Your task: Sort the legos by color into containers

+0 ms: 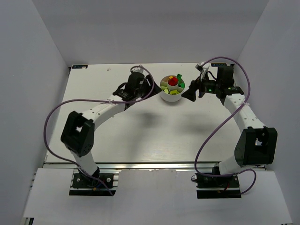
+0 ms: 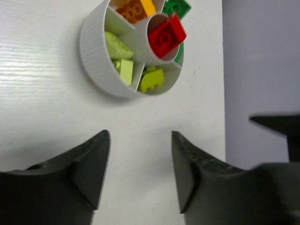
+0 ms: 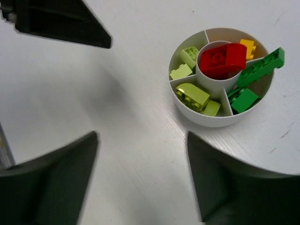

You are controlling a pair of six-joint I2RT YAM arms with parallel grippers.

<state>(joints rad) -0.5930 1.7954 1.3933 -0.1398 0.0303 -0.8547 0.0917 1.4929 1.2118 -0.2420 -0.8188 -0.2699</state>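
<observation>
The round white plastic dish (image 1: 171, 97) sits upper centre in the overhead view, between both arms. Its central cup holds a red studded plastic brick (image 3: 222, 59). Lime bricks (image 3: 192, 96), dark green bricks (image 3: 244, 99) and an orange-yellow brick (image 3: 248, 46) fill the wedges. The left gripper (image 2: 140, 140) has its jaws spread and empty. The right gripper (image 3: 143, 140) is also spread, holding nothing.

The dish (image 1: 171, 97) stands on the table (image 1: 154, 136) toward its far edge, between the left gripper (image 2: 140, 136) and the right gripper (image 3: 143, 136), apart from both. One brick (image 3: 222, 60) lies in the central cup (image 3: 212, 85). The other bricks (image 3: 192, 96) lie in the wedges (image 3: 220, 35) around it, and a long brick (image 3: 260, 68) juts past the rim.
</observation>
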